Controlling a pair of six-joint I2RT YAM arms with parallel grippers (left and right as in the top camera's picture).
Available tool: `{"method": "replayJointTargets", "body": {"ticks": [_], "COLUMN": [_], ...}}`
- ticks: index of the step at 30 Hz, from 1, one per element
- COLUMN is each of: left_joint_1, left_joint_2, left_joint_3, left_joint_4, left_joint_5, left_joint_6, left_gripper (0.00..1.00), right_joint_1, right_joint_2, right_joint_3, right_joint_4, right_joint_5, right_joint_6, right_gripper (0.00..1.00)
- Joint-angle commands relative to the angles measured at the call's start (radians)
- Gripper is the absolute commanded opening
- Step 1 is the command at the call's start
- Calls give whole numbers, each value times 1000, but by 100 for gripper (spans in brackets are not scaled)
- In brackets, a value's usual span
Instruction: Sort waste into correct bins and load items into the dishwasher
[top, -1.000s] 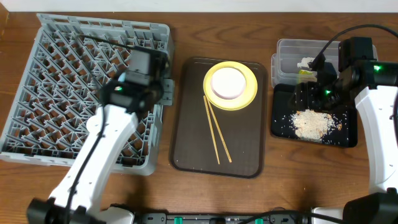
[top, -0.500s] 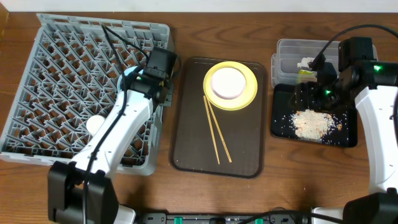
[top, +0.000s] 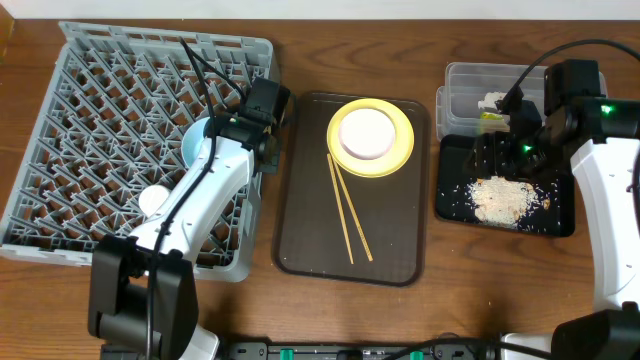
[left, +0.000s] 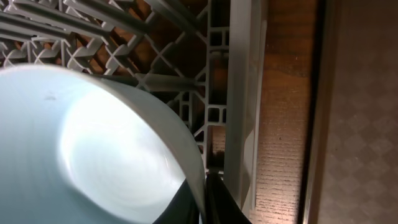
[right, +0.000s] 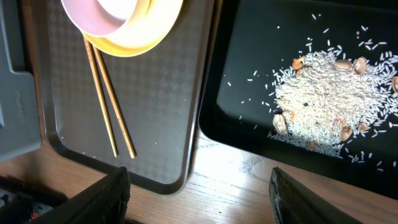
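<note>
My left gripper (left: 205, 199) is shut on the rim of the light-blue bowl (left: 93, 149), which sits in the grey dish rack (top: 90, 120) near its right edge (left: 239, 93). The bowl (top: 197, 140) shows beside my arm in the overhead view. A small white cup (top: 152, 198) lies in the rack. The yellow plate (top: 398, 150) holds the cream-white bowl (top: 367, 132); chopsticks (top: 345, 210) lie below them. My right gripper (top: 508, 152) is open and empty (right: 199, 199) over the black tray (top: 450, 205), which holds beige food bits (top: 505, 198).
The plate, bowl and chopsticks rest on a brown serving tray (top: 310, 220) between rack and bins. The clear tub (top: 465, 85) behind the black tray holds a white scrap (top: 492, 100) and the wrapper (top: 488, 117). Bare wood runs along the front.
My left arm swung across the rack, its wrist shifting slightly right. The white cup and then the light-blue bowl came into view in the rack. The right arm has not moved.
</note>
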Motion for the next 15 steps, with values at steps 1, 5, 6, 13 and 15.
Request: {"method": "replayJointTargets", "body": {"ticks": [1, 5, 6, 13, 15], "left_joint_1": [0, 6, 11, 163, 244], "left_joint_2": [-80, -168, -190, -275, -272], "left_joint_3": [14, 15, 15, 14, 14], "left_joint_4": [-2, -2, -2, 13, 18], "left_joint_5": [10, 89, 121, 518, 694], "left_joint_6": [-1, -1, -1, -1, 0], "left_gripper": [7, 7, 7, 7, 8], "right_joint_1": [-6, -6, -6, -6, -6], "right_joint_2": [-18, -18, -18, -18, -18], "right_joint_3": [8, 8, 8, 8, 8], "right_joint_4": [-1, -1, -1, -1, -2], "right_joint_5": [0, 0, 0, 0, 0], "right_joint_6": [-9, -9, -9, -9, -9], "right_gripper": [70, 70, 70, 70, 70]}}
